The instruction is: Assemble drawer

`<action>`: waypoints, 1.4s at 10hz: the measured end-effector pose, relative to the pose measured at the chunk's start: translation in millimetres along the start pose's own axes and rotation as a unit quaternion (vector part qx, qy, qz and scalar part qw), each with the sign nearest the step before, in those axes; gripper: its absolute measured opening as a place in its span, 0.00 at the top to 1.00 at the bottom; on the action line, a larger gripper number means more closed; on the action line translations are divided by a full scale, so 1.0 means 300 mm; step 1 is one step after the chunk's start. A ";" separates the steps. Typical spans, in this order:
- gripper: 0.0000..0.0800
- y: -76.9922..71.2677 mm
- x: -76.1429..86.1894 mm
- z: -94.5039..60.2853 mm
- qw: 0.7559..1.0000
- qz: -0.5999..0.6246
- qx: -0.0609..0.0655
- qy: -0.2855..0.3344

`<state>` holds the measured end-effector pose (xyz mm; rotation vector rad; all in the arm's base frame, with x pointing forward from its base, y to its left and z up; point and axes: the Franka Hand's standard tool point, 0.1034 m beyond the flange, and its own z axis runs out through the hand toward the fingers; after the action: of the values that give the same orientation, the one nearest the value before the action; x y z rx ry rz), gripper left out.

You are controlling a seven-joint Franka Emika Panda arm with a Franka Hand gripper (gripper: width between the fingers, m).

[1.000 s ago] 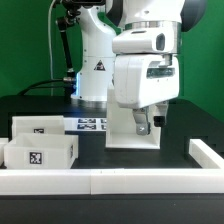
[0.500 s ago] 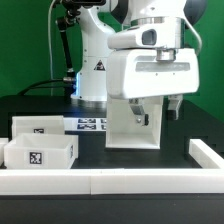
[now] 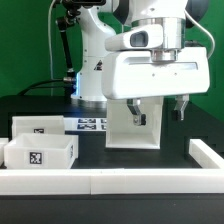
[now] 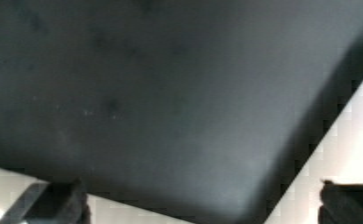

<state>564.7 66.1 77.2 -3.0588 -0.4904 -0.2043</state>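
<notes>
The drawer is in three loose parts on the dark worktop [image 3: 100, 152]. The shell [image 3: 124, 136] stands upright near the middle, with a black-and-white tag [image 3: 141, 121] on its front. The two trays sit well apart from the shell, toward the exterior view's left. The farther tray [image 3: 38, 124] is about level with the shell, and the nearer tray [image 3: 42, 153] sits in front of it and close against it. Each tray shows a tag on its front wall. The marker board [image 3: 90, 124] lies flat between the farther tray and the shell.

The arm's white hand [image 3: 160, 65] hangs above the shell, and its jaws are spread wide with nothing held. In the exterior view one fingertip [image 3: 134, 110] overlaps the shell's upper front. The other fingertip hangs past the shell's edge on the exterior view's right. The shell's right edge therefore falls between the two in the picture. Whether the jaws truly straddle the shell or hang nearer the camera cannot be told, and no contact shows.

In the wrist view, only bare worktop [image 4: 160, 90] fills the gap between the two dark fingertips [image 4: 53, 206]. A pale band runs along the frame's edge, too blurred to name.

The low white border rail [image 3: 120, 181] runs in front of the shell.
</notes>
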 end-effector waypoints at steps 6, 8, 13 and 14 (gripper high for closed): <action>0.19 -0.109 -0.133 -0.162 0.991 0.134 -0.003 0.002; 0.19 -0.112 -0.140 -0.236 0.991 0.131 -0.006 0.007; 0.19 -0.129 -0.162 -0.217 0.987 0.163 -0.006 0.000; 0.19 -0.166 -0.207 -0.234 0.981 0.193 -0.011 -0.005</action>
<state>481.9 90.2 139.1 -3.0968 0.1102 -0.1799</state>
